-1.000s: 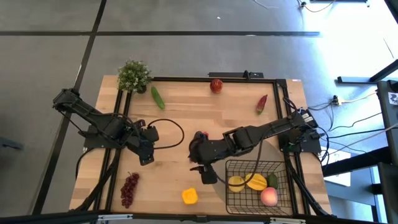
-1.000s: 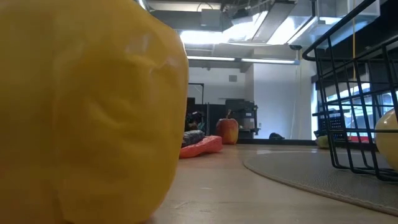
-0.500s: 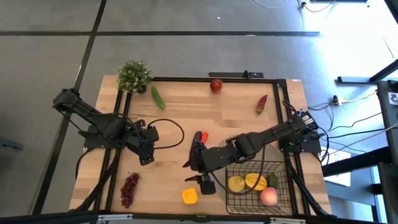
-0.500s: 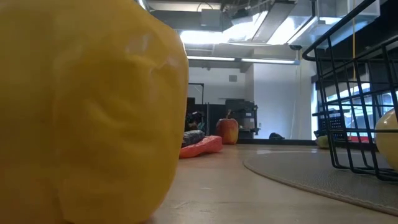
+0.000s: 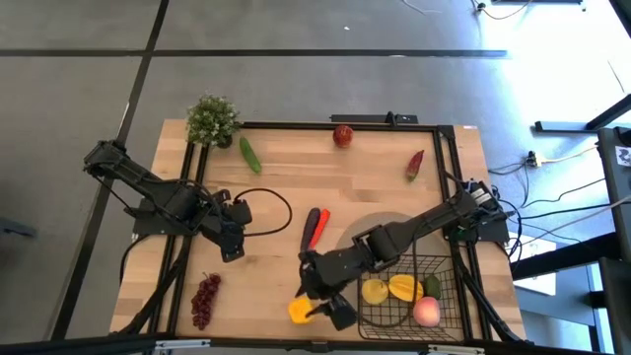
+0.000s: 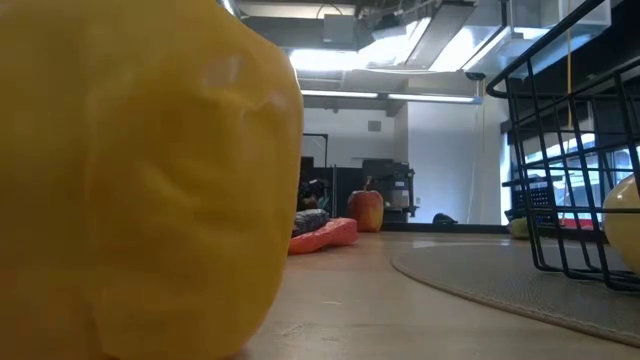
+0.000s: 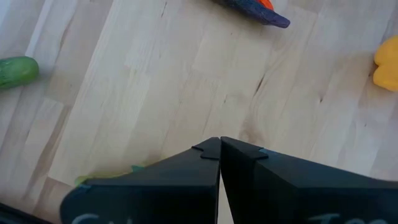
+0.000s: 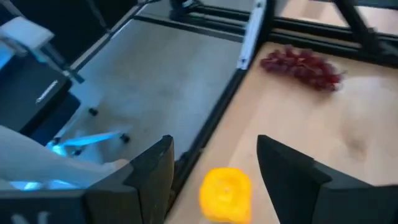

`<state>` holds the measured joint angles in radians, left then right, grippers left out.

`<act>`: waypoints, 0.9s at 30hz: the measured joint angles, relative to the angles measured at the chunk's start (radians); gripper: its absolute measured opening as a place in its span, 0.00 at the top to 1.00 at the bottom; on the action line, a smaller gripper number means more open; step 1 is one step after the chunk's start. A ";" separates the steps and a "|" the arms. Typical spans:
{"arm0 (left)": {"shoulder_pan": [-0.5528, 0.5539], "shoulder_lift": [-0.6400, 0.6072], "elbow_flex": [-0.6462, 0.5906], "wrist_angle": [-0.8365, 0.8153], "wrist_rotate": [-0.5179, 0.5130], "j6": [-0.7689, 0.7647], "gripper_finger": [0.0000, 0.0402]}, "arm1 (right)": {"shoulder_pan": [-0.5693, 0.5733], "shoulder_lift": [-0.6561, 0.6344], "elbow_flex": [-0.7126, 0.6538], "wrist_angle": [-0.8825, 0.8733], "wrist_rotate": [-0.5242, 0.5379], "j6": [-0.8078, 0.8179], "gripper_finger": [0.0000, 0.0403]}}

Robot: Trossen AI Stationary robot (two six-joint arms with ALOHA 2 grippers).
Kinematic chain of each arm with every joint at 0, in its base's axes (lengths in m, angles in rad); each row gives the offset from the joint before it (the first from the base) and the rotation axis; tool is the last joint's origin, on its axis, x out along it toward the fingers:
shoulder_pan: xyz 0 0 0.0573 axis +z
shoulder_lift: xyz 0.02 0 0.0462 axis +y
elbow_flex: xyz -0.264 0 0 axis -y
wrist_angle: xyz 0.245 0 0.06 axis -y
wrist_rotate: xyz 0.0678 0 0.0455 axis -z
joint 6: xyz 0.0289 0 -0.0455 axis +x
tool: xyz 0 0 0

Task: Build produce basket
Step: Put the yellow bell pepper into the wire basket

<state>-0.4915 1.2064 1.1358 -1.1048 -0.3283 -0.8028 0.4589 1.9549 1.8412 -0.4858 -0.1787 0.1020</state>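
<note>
The right hand [image 5: 317,308] hangs near the front edge of the bench [image 5: 286,187], its two dark fingers [image 8: 151,171] spread at a middling width with nothing between them; in the right wrist view the yellow pepper [image 8: 226,193] shows through the gap, on the bench well below the pads. That pepper lies close to the bench's front rim, just to the left of the basket [image 5: 406,294], a black wire-mesh box with an open top set at the front right corner on a round grey mat [image 6: 500,275]. Inside the basket lie a lemon [image 5: 375,290], a yellow mango [image 5: 405,287], a pink peach [image 5: 426,312] and a dark green piece at the right wall. The left hand [image 5: 231,252] rests over the left middle of the bench with its fingers pressed together and nothing in them. The bench top is pale wood in long planks, framed by black rails, and its middle is broadly open. A bushy potted plant [image 5: 212,120] stands at the back left corner, a smooth cucumber [image 5: 250,155] beside it, a red apple [image 5: 342,135] at the back rail, a red chili [image 5: 415,164] toward the back right. Knobbly purple grapes [image 5: 204,298] lie at the front left, and a slim red piece [image 5: 314,227] and a slim purple one lie side by side mid-bench.
</note>
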 joint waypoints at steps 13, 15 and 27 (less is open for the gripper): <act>0.000 0.000 0.000 0.000 0.000 0.000 1.00 | 0.090 0.044 0.000 0.018 0.121 -0.057 0.36; 0.000 0.000 0.000 0.001 0.000 0.000 1.00 | 0.087 0.053 0.000 0.030 0.123 -0.060 0.29; 0.000 0.000 0.000 0.001 0.000 0.000 1.00 | 0.023 0.083 0.001 -0.039 0.108 -0.029 0.08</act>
<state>-0.4915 1.2064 1.1358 -1.1038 -0.3283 -0.8025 0.4819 2.0379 1.8421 -0.5249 -0.0702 0.0727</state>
